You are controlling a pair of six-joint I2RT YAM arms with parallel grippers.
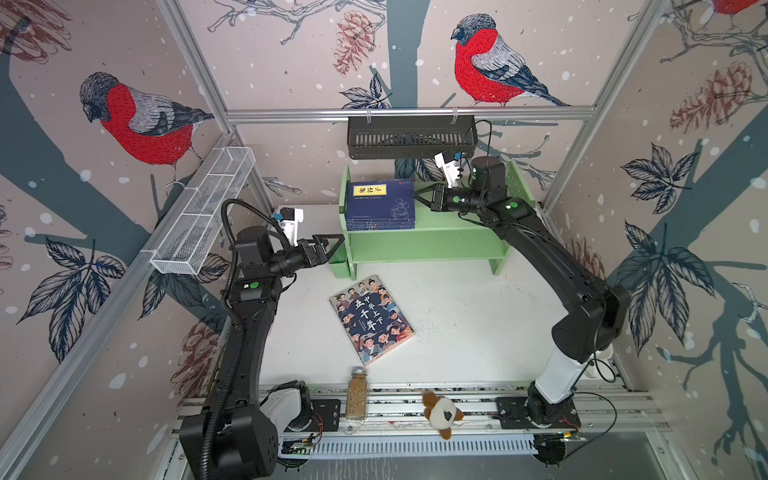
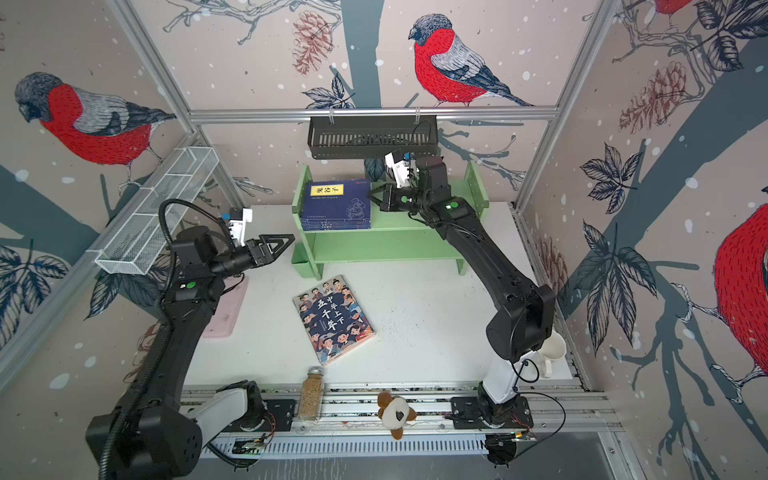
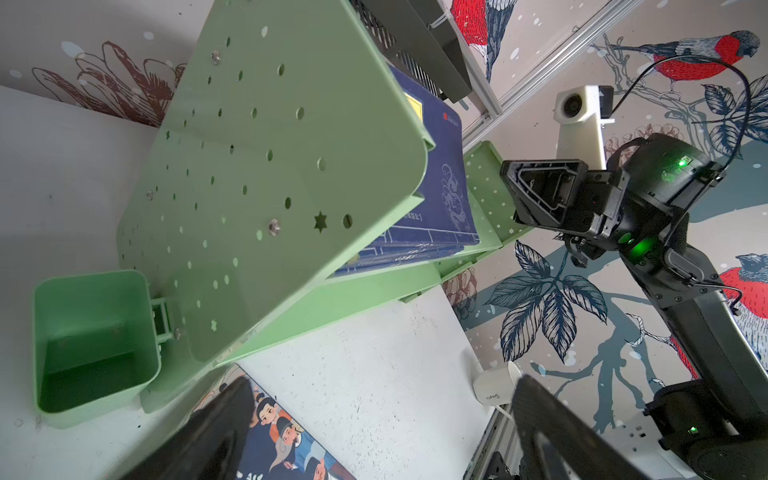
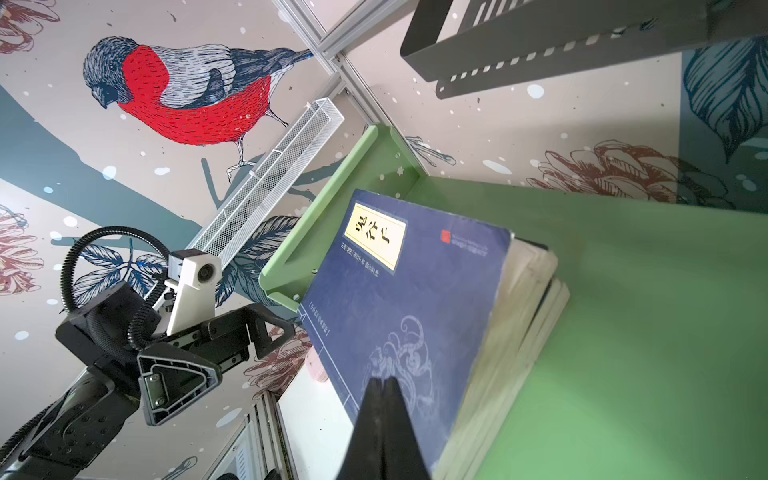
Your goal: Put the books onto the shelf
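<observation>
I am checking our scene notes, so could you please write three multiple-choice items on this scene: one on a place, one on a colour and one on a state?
1. Where does the cartoon-cover book lie? A on the table, in front of the shelf; B on the shelf's top board; C in the mesh basket.
2. What colour is the shelf? A black; B light green; C white.
3. How is the right hand? A wide open; B shut; C out of sight.
Answers: 1 A, it lies flat on the white table; 2 B, its boards and side panels are light green; 3 B, its fingertips meet in front of the navy books in the right wrist view.
</observation>
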